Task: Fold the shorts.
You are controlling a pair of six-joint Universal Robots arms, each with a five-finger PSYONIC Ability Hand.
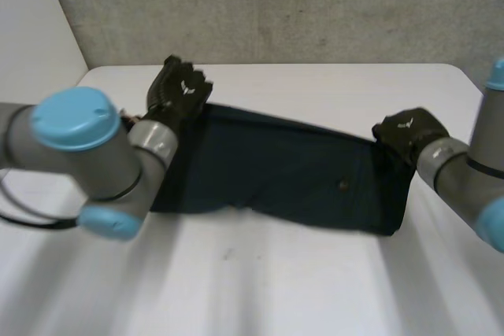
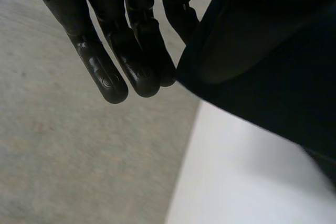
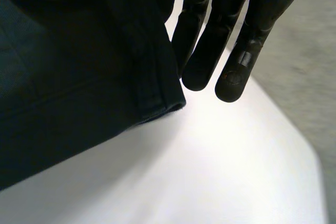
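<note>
Now left hand (image 1: pixel 179 88), right hand (image 1: pixel 408 133): straight-fingered pinches on far corners of the shorts (image 1: pixel 291 171), white table (image 1: pixel 315 273) around every edge.

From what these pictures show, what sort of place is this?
Probably a robotics lab or test room rather than a home. A bare white table stands against a plain grey wall, and two robot arms work on dark shorts held up above it.

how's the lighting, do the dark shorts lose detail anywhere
Head view: the shorts read almost black, creases faint, and the left hand and right hand merge with their far corners. Right wrist view: their hem throws a soft shadow on the table. Left wrist view: cloth featureless.
</note>
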